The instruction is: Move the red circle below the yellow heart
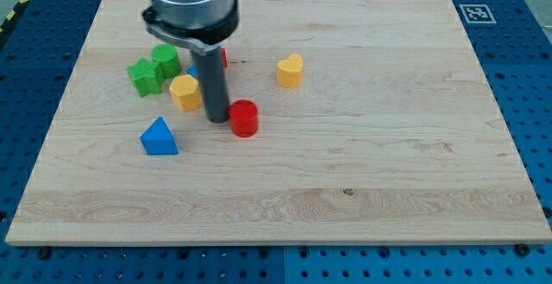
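The red circle is a short red cylinder near the board's middle left. The yellow heart lies up and to the right of it, apart from it. My tip stands on the board just left of the red circle, touching or almost touching its left side. The rod rises from there to the arm's grey housing at the view's top.
A yellow hexagon-like block lies just left of the rod. Two green blocks sit further left. A blue triangle lies lower left. A red block and a blue block peek from behind the rod. Wooden board.
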### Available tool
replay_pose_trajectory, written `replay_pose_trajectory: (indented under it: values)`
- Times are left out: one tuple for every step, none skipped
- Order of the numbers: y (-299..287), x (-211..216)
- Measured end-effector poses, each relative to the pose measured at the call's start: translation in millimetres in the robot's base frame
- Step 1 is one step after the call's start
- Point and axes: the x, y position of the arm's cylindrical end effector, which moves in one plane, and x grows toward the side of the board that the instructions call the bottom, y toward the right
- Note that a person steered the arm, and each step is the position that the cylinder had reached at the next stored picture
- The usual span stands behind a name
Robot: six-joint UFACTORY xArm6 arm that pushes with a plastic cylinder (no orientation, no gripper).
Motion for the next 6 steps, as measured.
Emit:
replay_pose_trajectory:
  values:
    - [12,0]
    - [2,10]
    - [3,28]
    - [12,28]
    - [24,28]
    - [40,29]
